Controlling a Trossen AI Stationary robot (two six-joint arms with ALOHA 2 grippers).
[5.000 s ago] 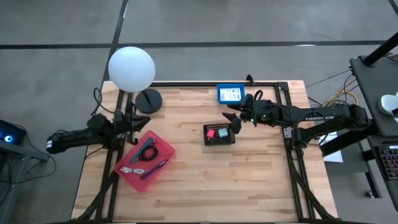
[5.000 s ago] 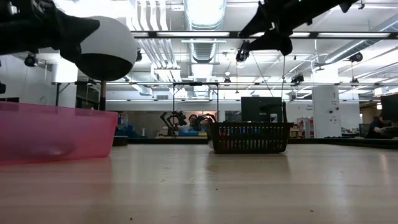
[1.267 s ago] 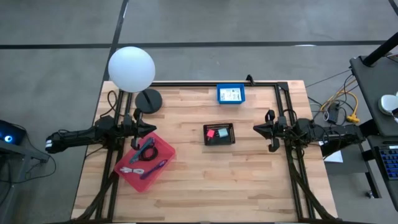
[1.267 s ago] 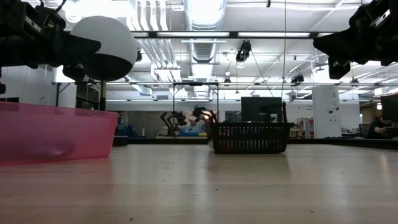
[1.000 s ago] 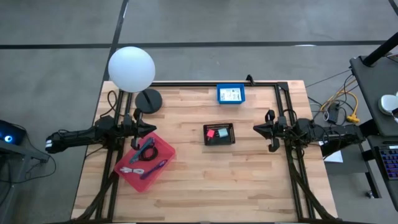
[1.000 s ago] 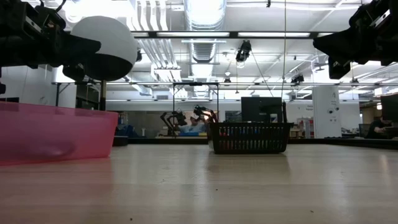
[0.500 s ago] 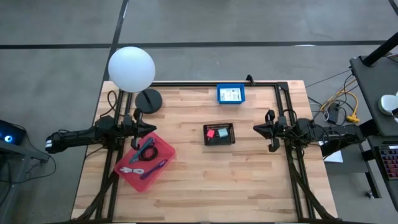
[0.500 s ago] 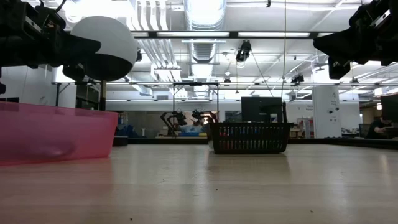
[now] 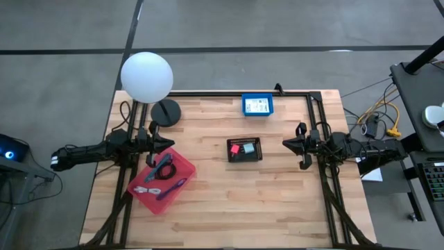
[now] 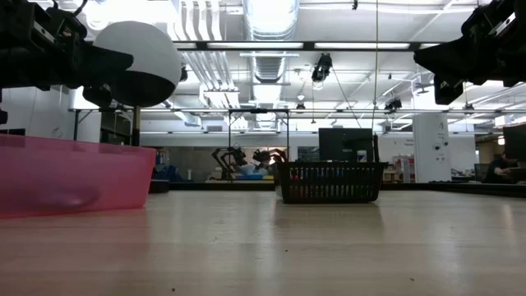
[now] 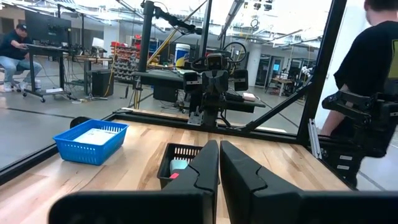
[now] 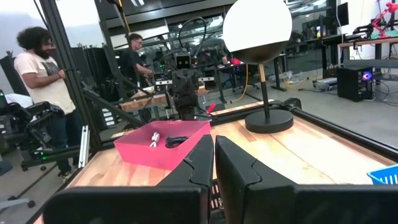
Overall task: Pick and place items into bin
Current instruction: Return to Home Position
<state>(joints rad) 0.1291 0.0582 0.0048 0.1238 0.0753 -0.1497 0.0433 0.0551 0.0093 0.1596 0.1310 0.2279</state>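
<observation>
The left claw (image 9: pixel 168 143) hangs at its side of the table, its two fingers pressed together and holding nothing. Just beside it sits the pink bin (image 9: pixel 187 168), a see-through box. Inside lie a purple tool, a long blue thing, a black cable (image 9: pixel 165 173) and a white cable (image 9: pixel 143 189), both cables curled up. The right claw (image 9: pixel 286 144) is pinched together too, empty, well apart from the bin. A black basket (image 9: pixel 245 160) sits between the claws.

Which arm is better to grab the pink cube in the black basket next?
Right. The right fingers sit nearer the basket with the pink cube; the left fingers are farther off, by the pink bin.
</observation>
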